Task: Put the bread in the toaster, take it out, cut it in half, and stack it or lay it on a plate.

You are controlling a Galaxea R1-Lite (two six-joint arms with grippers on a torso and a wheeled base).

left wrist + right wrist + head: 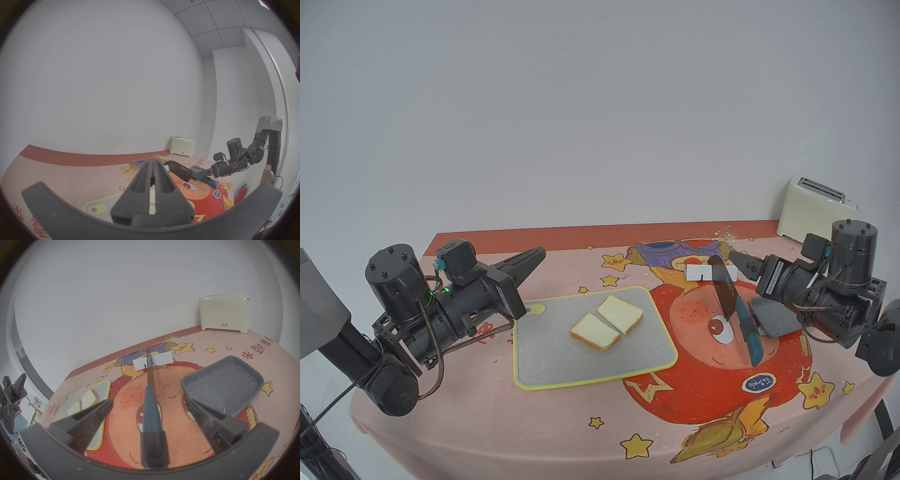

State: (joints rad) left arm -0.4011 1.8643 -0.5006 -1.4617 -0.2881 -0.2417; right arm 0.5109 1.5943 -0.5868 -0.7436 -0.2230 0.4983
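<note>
Lying close together on the board (pixel 562 369), two bread halves (pixel 595 331) face each other. Left tool (pixel 536 254) hangs over the board's left end, fingers pressed together on nothing. Right tool (pixel 149 402) has fingers spread wide either side of the knife (pixel 727 290) handle, gripping nothing. The knife rests on the tabletop (pixel 487 425), tip on a paper slip (pixel 700 272). Plate (pixel 225 383) sits just beside it, toaster (pixel 812 209) at the far right corner.
</note>
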